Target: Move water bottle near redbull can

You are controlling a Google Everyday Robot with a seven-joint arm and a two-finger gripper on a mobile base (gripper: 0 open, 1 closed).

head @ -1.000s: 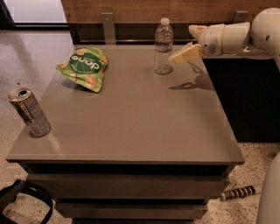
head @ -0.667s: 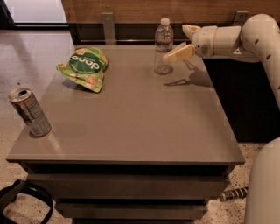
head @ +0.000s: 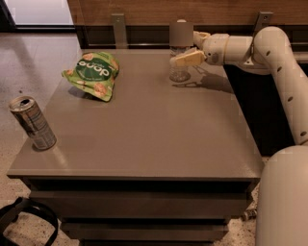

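Observation:
The water bottle (head: pixel 179 72) is clear with a white cap and stands upright at the far edge of the grey table (head: pixel 144 125), right of centre. My gripper (head: pixel 182 56) reaches in from the right at the bottle's mid height and overlaps its body. The bottle still stands on the table. The redbull can (head: pixel 32 123) is a slim silver can with a pull-tab top. It stands upright near the table's front left corner, far from the bottle and the gripper.
A green snack bag (head: pixel 93 73) lies at the table's far left, between bottle and can. My cream arm (head: pixel 284 72) runs down the right side. A wooden wall panel (head: pixel 144 9) stands behind the table. A black strap (head: pixel 24 216) lies on the floor, front left.
My gripper has moved left from beside the bottle until it overlaps the bottle's body. The bottle, the can and the bag have not moved on the table.

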